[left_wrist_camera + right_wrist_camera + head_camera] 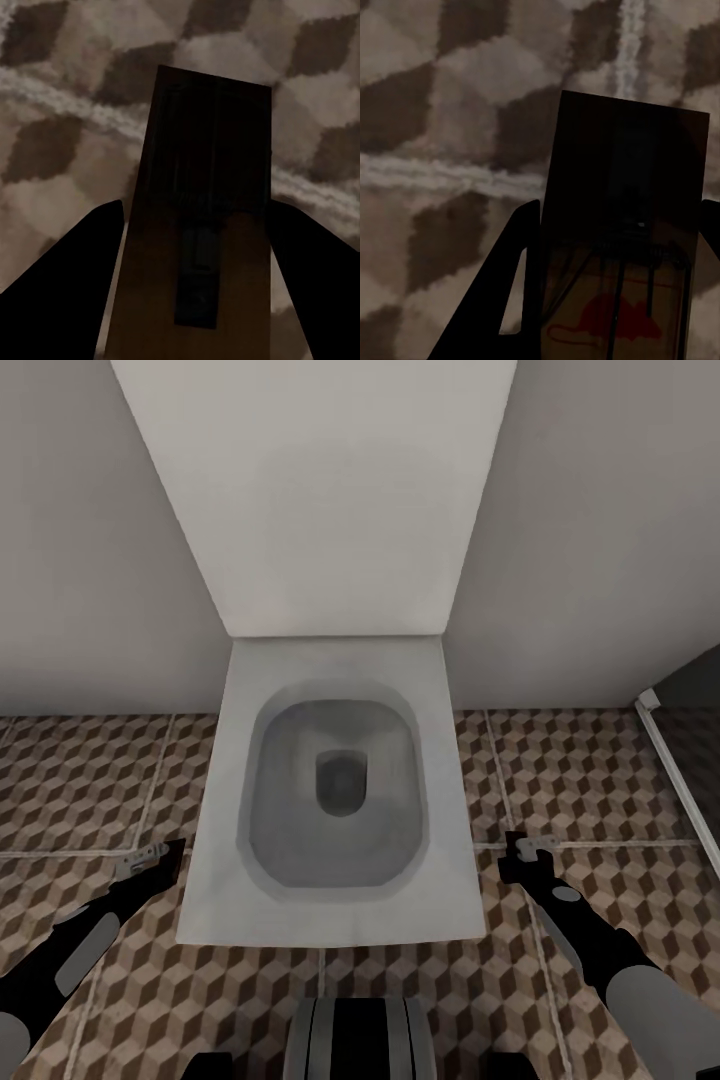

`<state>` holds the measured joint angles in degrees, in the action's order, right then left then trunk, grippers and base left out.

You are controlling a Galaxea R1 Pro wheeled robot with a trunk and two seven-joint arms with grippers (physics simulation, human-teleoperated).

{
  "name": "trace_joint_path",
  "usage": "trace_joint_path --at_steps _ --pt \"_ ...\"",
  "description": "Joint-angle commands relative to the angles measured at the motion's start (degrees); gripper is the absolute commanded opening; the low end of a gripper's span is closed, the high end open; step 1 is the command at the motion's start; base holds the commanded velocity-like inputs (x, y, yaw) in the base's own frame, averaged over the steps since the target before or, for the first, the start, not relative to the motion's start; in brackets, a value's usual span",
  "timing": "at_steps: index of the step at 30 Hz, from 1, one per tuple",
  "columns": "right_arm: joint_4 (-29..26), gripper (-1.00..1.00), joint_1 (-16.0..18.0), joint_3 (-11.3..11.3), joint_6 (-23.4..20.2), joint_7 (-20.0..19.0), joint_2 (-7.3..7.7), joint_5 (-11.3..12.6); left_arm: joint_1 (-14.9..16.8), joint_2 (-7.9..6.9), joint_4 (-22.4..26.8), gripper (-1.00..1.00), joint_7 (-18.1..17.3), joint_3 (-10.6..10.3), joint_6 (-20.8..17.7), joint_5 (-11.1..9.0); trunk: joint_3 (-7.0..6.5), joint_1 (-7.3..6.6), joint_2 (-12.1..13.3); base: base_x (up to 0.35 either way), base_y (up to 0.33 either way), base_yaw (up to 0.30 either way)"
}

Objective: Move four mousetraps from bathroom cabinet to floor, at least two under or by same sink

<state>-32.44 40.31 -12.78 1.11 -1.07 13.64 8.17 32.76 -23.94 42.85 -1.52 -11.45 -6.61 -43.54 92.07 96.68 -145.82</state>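
Mousetraps (pixel 202 225) (pixel 622 247) gripped — both hands (pixel 150 857) (pixel 528 850), toilet (pixel 335 800)

Mousetrap (pixel 206 225) wire perhaps too dark

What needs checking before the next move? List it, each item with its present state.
1. Left gripper holds a mousetrap: ok, a brown board sits between its fingers in the left wrist view.
2. Right gripper holds a mousetrap: ok, a board with a red mark and wire.
3. Patterned bathroom floor lies below both grippers: ok.
4. Sink within sight for placing: not ok, the head view faces a white toilet.
5. Grip secure on both boards: cannot tell, the contact points are dark.
6. Path ahead free: not ok, the toilet and the wall block it.
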Motion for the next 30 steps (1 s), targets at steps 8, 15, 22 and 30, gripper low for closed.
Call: trace_joint_path --at_steps 8,15,22,30 --pt "0.0 -1.0 0.0 -0.3 0.1 -0.1 0.07 0.7 0.0 -0.05 0.0 -1.0 0.0 -0.2 -0.1 -0.5 0.03 -0.01 0.0 0.0 0.03 0.0" --pt "0.0 -1.0 0.0 -0.3 0.1 -0.1 0.07 0.7 0.0 -0.01 0.0 -1.0 0.0 -0.2 0.0 -0.5 0.03 -0.01 0.0 0.0 0.046 0.0" --pt "0.0 -1.0 0.0 -0.3 0.2 0.2 0.07 0.7 0.0 0.01 0.0 -1.0 0.0 -0.2 0.0 -0.5 0.03 -0.01 0.0 0.0 0.003 0.0" --pt "-0.2 -1.0 0.0 -0.2 0.3 2.0 1.93 0.7 0.0 0.03 0.0 -1.0 0.0 -0.2 0.0 -0.5 0.03 -0.01 0.0 0.0 0.0 0.0"
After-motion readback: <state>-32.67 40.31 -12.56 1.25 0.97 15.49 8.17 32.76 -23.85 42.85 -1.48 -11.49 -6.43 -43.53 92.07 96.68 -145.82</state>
